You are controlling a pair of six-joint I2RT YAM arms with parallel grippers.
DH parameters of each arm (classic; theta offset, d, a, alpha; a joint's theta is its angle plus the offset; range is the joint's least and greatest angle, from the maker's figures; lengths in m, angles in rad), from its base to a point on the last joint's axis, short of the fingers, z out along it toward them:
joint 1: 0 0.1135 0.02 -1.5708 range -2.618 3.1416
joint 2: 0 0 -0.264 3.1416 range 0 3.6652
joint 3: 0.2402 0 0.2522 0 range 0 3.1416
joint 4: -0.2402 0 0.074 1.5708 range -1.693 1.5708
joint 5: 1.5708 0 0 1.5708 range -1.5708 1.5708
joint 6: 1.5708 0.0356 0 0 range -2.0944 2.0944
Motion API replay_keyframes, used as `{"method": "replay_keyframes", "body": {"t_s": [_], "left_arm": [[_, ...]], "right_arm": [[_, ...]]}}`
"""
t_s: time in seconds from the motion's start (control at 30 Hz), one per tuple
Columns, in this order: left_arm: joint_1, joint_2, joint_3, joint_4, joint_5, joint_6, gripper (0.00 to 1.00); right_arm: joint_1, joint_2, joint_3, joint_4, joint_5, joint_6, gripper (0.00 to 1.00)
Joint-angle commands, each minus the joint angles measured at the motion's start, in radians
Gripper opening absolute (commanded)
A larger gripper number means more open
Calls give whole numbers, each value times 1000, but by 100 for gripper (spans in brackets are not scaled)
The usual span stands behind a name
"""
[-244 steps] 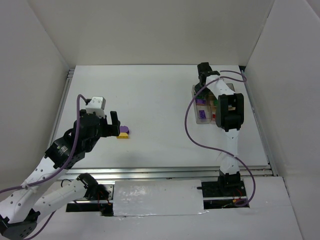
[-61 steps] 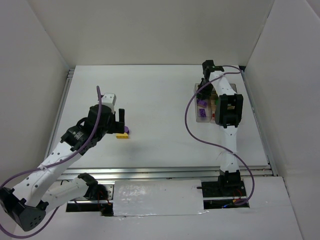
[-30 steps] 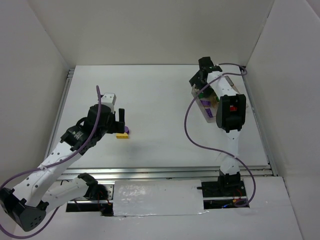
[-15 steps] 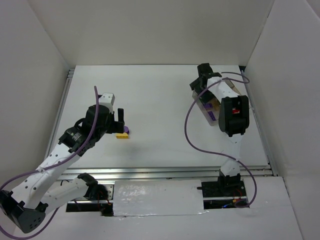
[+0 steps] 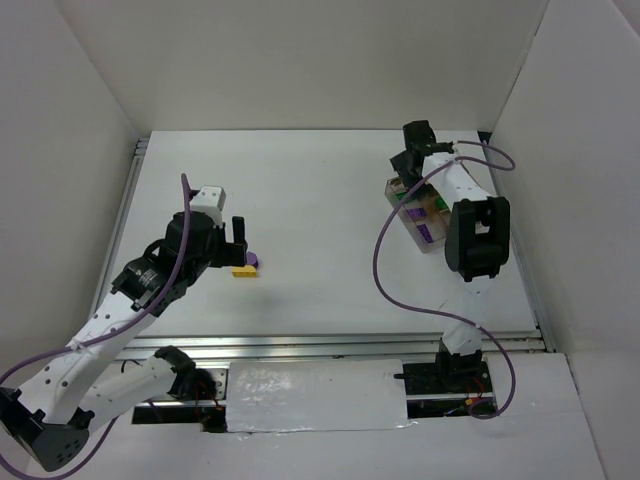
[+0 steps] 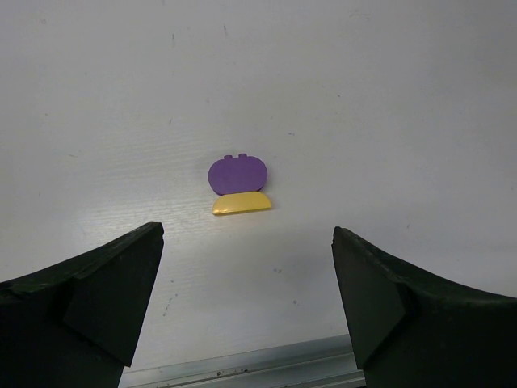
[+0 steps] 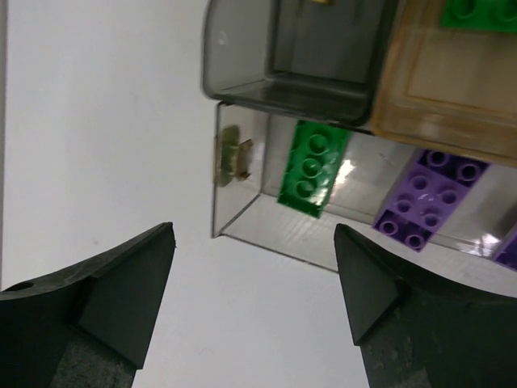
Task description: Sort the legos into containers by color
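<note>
A purple rounded lego (image 6: 237, 173) and a yellow lego (image 6: 241, 203) lie touching on the white table, and both also show from above as the purple lego (image 5: 254, 261) and the yellow lego (image 5: 243, 270). My left gripper (image 6: 246, 311) hangs open above and just short of them, and from above the left gripper (image 5: 238, 243) sits at their left edge. The clear container (image 7: 234, 220) holds a green lego (image 7: 313, 168) and a purple lego (image 7: 428, 198) side by side in the same compartment. My right gripper (image 7: 254, 303) is open beside its corner, with nothing between the fingers.
From above, the container (image 5: 432, 243) lies askew at the back right, with the right gripper (image 5: 408, 165) at its far end. White walls enclose the table on three sides. A metal rail (image 5: 330, 345) runs along the near edge.
The right arm's elbow has swung to the right, its jaws have opened wide, and the container has turned and shifted slightly. The left arm has drawn back a little; the two legos have not moved.
</note>
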Motion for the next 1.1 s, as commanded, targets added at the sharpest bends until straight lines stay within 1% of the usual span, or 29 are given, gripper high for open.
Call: {"method": "replay_keyframes", "body": {"t_s": [0.0, 0.07, 0.1, 0.3, 0.33, 0.4, 0.5, 0.53, 0.57, 0.83, 1.07], "left_arm": [[4, -20, 1, 30, 8, 15, 98], [4, -25, 0, 32, 11, 17, 98], [4, -24, 0, 32, 14, 17, 98], [4, -33, -2, 29, 8, 15, 98], [4, -36, -3, 29, 5, 15, 98], [4, -34, -3, 32, 3, 15, 98], [4, -28, -2, 29, 5, 15, 98], [4, -27, 0, 27, 5, 15, 98], [4, -27, 0, 29, 5, 15, 98], [4, -28, -2, 27, 6, 15, 98], [4, -39, 0, 27, 2, 15, 98]], "right_arm": [[-20, -83, -55, -16, 73, 54, 84], [-23, -100, -73, -8, 82, 60, 82], [-23, -103, -84, -2, 82, 60, 76], [-40, -55, -52, -22, 62, 66, 74], [-41, -48, -49, -23, 50, 65, 73], [-46, -28, -30, -37, 44, 69, 65], [-46, -24, -33, -22, 33, 75, 63], [-46, -23, -35, -17, 31, 78, 60], [-46, -21, -33, -19, 24, 78, 49], [-44, -21, -78, 3, 5, 94, 52], [-48, 55, -17, -32, -27, 103, 52]]}}
